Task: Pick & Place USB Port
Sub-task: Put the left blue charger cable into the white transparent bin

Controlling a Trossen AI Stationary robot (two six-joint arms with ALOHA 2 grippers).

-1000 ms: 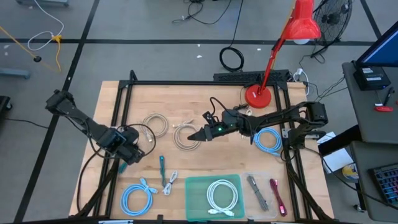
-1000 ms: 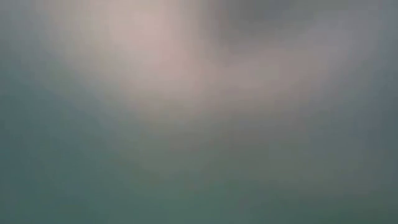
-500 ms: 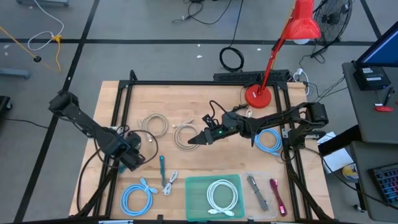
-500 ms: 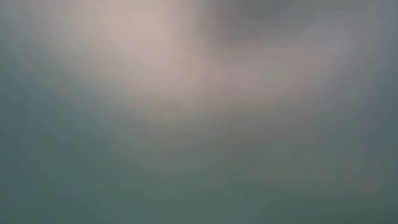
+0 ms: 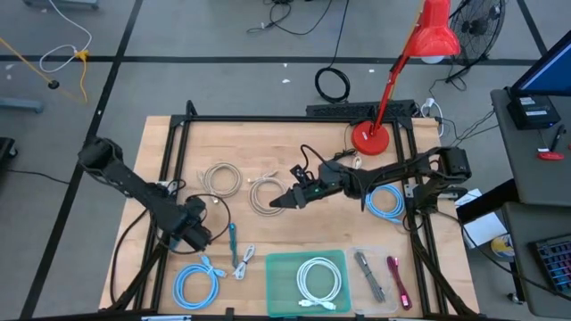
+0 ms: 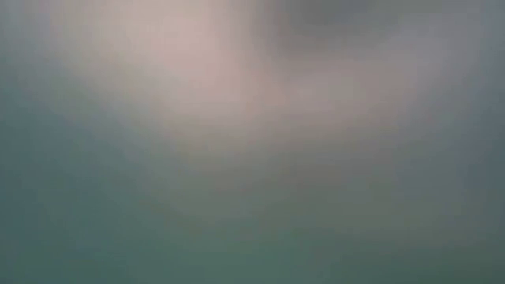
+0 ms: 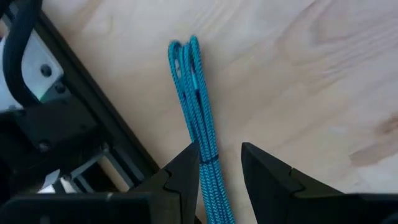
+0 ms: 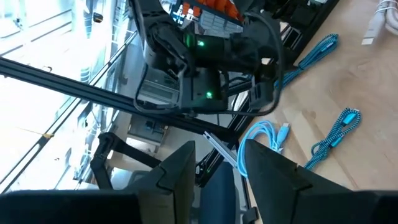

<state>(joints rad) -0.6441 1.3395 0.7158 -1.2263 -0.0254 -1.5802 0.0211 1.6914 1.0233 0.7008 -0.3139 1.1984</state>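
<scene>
1. Risk: the teal braided cable (image 7: 198, 118) lies slack between the left hand (image 7: 219, 163) fingers, so closing off-centre could push it aside.
2. Left hand: parted, grasping nothing, low at the bench (image 5: 294, 152) near-left.
3. Right hand (image 5: 278, 201): mid-bench, parted, holds nothing.
4. Green tray (image 5: 284, 267): near edge.

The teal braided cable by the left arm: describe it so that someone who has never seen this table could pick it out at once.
Start at the wooden table and go to its front left, where the left tool hangs low. Just to the right of that tool lies the teal braided cable, folded into a short straight bundle. Its neighbours are round coils, the two beige cables behind it and the light blue cable in front; it and a second bundle close by are dark teal and straight.
</scene>
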